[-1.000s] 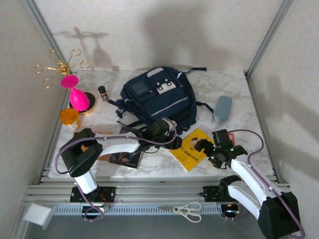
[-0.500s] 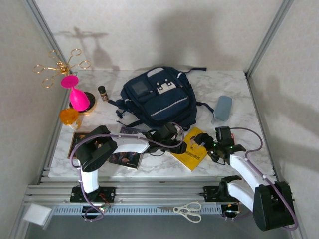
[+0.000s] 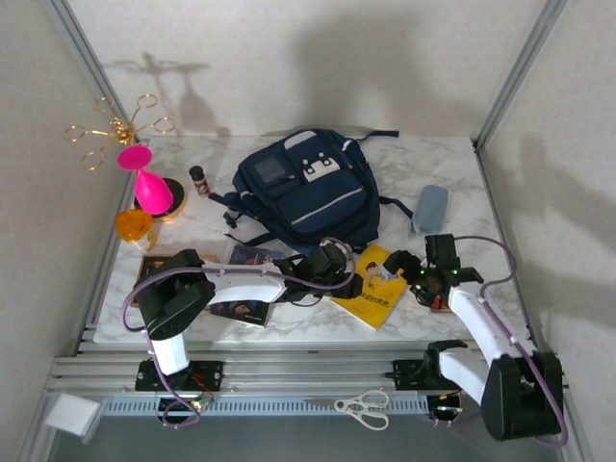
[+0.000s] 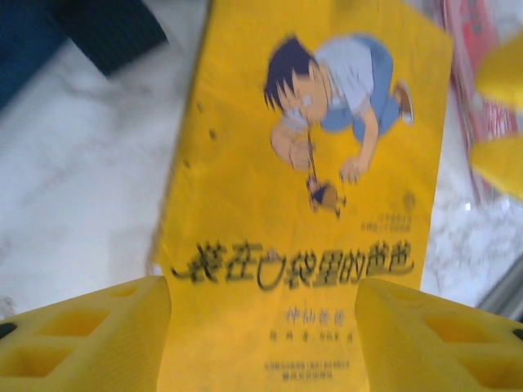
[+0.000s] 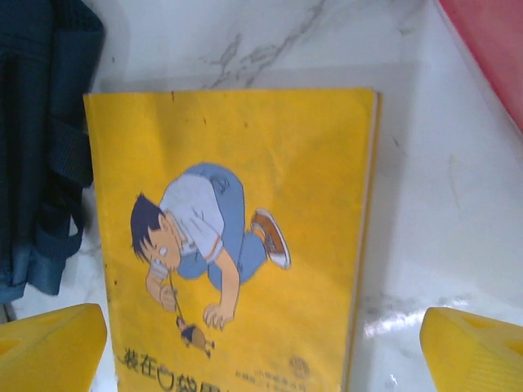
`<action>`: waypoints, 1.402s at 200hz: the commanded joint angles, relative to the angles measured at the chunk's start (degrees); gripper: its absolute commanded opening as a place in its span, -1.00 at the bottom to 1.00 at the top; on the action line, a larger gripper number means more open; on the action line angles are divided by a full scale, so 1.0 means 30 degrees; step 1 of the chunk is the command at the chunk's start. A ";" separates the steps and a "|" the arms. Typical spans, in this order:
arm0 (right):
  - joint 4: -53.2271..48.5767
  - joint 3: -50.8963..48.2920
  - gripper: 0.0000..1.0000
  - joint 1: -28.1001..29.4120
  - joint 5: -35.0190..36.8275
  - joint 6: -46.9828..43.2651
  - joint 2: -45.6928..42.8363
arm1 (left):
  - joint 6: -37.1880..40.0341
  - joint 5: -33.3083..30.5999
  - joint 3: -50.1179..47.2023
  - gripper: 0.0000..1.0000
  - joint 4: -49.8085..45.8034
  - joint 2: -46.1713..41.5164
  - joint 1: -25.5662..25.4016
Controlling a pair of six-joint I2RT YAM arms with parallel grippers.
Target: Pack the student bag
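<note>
Straddling the yellow book (image 3: 375, 303) across its width, left gripper (image 4: 261, 331) and right gripper (image 5: 261, 347) hang spread; bag (image 3: 303, 188) just beyond.

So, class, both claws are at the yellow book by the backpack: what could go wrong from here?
The left claw and right claw, both open, face one yellow book from opposite ends, so they may collide. The book lies flat on the marble table, so a pinch could slip or crease it. A student bag strap lies beside its corner and might snag.
</note>
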 commanded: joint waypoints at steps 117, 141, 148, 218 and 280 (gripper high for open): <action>0.4191 -0.3013 0.78 0.1225 -0.5264 0.1240 -0.0813 | -0.0055 0.2037 0.1292 0.17 0.0305 0.2792 0.0766; 0.4896 -0.3212 0.69 0.1234 -0.5512 0.1561 -0.0856 | -0.0064 0.2252 0.1228 0.15 0.0418 0.2837 0.0663; 0.4804 -0.3184 0.66 0.1205 -0.5382 0.1470 -0.0740 | -0.0093 0.2245 0.1195 0.14 0.0420 0.2822 0.0648; 0.4548 -0.2467 0.42 0.1208 -0.6217 0.0361 0.0565 | -0.0389 0.2770 0.0899 0.13 0.0771 0.2700 0.0472; 0.5704 -0.2743 0.33 0.1183 -0.8111 0.0059 0.1126 | -0.0644 0.3327 0.0873 0.12 0.1257 0.2470 0.0473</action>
